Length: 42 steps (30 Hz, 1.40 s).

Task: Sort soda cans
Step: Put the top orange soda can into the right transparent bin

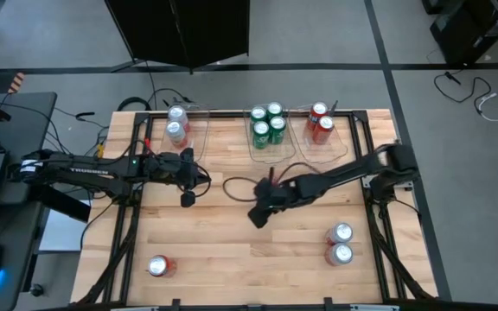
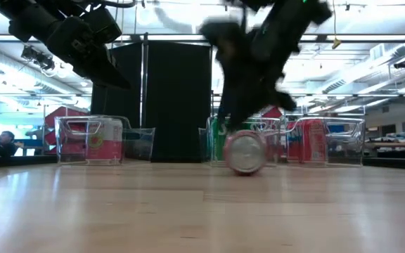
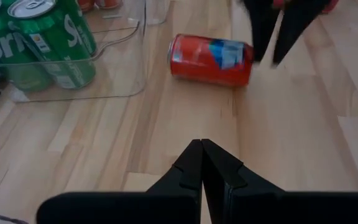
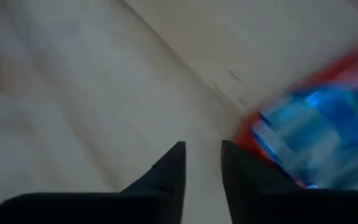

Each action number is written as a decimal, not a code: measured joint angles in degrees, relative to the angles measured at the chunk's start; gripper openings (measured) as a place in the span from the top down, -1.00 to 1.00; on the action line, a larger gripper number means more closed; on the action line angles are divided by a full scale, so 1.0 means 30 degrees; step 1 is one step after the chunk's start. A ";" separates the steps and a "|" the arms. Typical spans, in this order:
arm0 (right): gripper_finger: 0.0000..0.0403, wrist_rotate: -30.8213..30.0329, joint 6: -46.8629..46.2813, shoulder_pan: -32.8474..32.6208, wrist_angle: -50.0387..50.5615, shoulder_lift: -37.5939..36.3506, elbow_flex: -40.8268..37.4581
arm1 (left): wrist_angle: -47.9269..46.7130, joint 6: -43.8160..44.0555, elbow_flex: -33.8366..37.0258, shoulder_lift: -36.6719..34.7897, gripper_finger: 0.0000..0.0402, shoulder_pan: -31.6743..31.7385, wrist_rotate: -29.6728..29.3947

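my table: light wood slats | on it: three clear bins at far edge | loose soda cans

"Sprite", cut off to "Spri", reads on the green soda cans; "TROSSEN" stands in white letters along the left arm

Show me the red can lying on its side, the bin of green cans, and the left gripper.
red can (image 3: 210,59), left wrist view, its side wall.
green-can bin (image 1: 267,155), high view, front rim.
left gripper (image 3: 202,163), left wrist view, fingertips.
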<state>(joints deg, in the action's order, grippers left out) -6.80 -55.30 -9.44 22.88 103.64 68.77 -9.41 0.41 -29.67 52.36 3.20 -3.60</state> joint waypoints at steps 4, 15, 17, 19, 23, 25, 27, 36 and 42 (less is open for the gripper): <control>0.75 0.0203 0.0175 0.0254 0.1964 0.1693 0.1251 | -0.0345 0.0194 0.0000 0.0000 0.94 0.0000 -0.0007; 0.74 -0.2969 0.0972 -0.0639 1.1169 0.0654 0.5386 | -0.0740 0.0528 0.0000 0.0000 0.94 0.0000 -0.0115; 0.61 -0.2991 0.0867 -0.0666 1.0976 0.0494 0.5289 | -0.0737 0.0573 0.0000 0.0000 0.94 0.0000 -0.0122; 0.43 -0.2998 0.0630 -0.0716 1.0651 0.0598 0.5133 | -0.0736 0.0589 0.0000 0.0000 0.94 0.0000 -0.0129; 0.02 -0.3105 -0.0536 -0.0841 0.9741 0.0756 0.4440 | -0.0791 0.0695 0.0000 0.0000 0.94 0.0000 -0.0129; -0.19 -0.3553 -0.1179 -0.0941 0.9572 0.0763 0.4054 | -0.0814 0.0703 0.0000 0.0004 0.94 0.0000 -0.0129; -0.38 -0.3979 -0.1782 -0.1035 0.9729 0.0773 0.3834 | -0.0848 0.0667 0.0000 0.0003 0.94 0.0000 -0.0129; -0.87 -0.5435 -0.2804 -0.1059 0.6866 0.0747 0.1048 | -0.0874 0.0620 0.0000 0.0002 0.94 0.0000 -0.0129; -0.90 -0.5909 -0.2502 -0.0768 0.5321 0.0761 -0.0731 | -0.0866 0.0755 0.0000 0.0007 0.94 0.0000 -0.0129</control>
<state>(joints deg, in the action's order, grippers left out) -24.52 -62.81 -11.75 38.85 105.92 66.58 -12.01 2.68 -29.67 52.38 3.20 -3.99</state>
